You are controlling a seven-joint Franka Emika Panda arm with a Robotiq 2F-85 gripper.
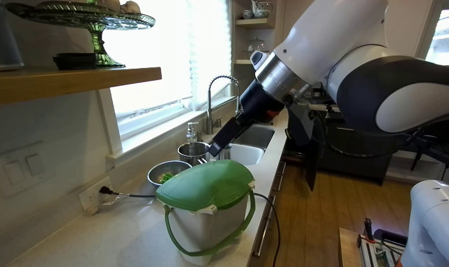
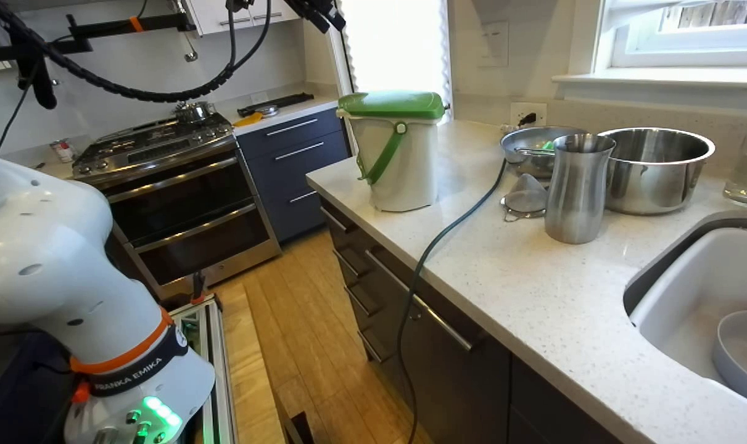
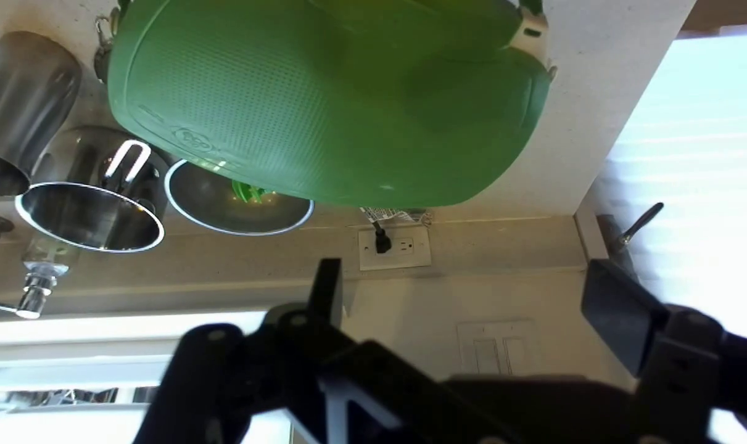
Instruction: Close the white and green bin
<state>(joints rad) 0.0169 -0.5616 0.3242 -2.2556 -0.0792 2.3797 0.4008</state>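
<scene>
The white and green bin [image 1: 211,222] stands upright on the counter in both exterior views. Its green lid [image 2: 390,105] lies down over the white pail's top and looks shut. A green handle [image 1: 224,243] hangs down the pail's side. In the wrist view the lid [image 3: 324,105] fills the upper middle, and the pail's body is hidden below it. My gripper [image 1: 214,149] is above the lid, apart from it as far as I can tell. In the wrist view my gripper [image 3: 462,280] has its fingers wide apart, with only the wall seen between them.
A metal bowl [image 2: 536,151], a metal pot [image 2: 651,179] and a metal pitcher [image 2: 573,197] stand beside the bin, towards the sink [image 2: 700,296]. A black cable [image 2: 453,225] crosses the counter and hangs over its edge. A wooden shelf [image 1: 72,82] juts from the wall, holding a cake stand.
</scene>
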